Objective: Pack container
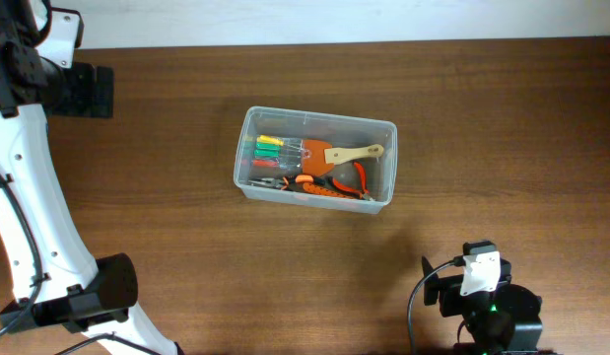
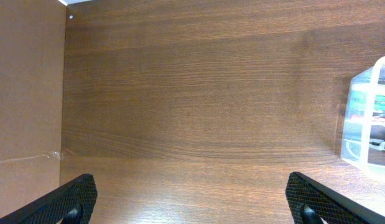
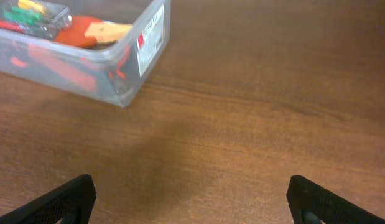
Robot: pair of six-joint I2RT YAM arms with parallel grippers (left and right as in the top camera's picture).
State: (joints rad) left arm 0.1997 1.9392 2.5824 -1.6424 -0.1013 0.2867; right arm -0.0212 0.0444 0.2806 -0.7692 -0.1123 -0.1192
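Near the middle of the dark brown wooden table (image 1: pixel 502 89) sits the translucent greyish-clear rectangular plastic container (image 1: pixel 320 115), upright with its mouth open. The overhead view is the only one that looks straight down into it. A bunch of screwdrivers with green, yellow and red handles (image 1: pixel 268 151) sits at its left end, an orange-headed tool with a pale wooden handle (image 1: pixel 344 154) lies across the middle, and orange-handled pliers (image 1: pixel 319 185) lie along the front wall. They overlap, so an exact count is hard to call.

The right wrist view gets the container (image 3: pixel 86 62) from the side, up in its top-left corner. It also picks up a white sticker label (image 3: pixel 150 40) on the short end wall, which the overhead doesn't show. The left wrist view only clips a blurry corner of the tub at its right edge.

The left gripper (image 2: pixel 193 202) is spread wide, with black fingertips in the bottom corners of its view and bare wood between them, well apart from the container. It's the same deal for the right gripper (image 3: pixel 192 202): wide, over bare table, with the tub off ahead of it.
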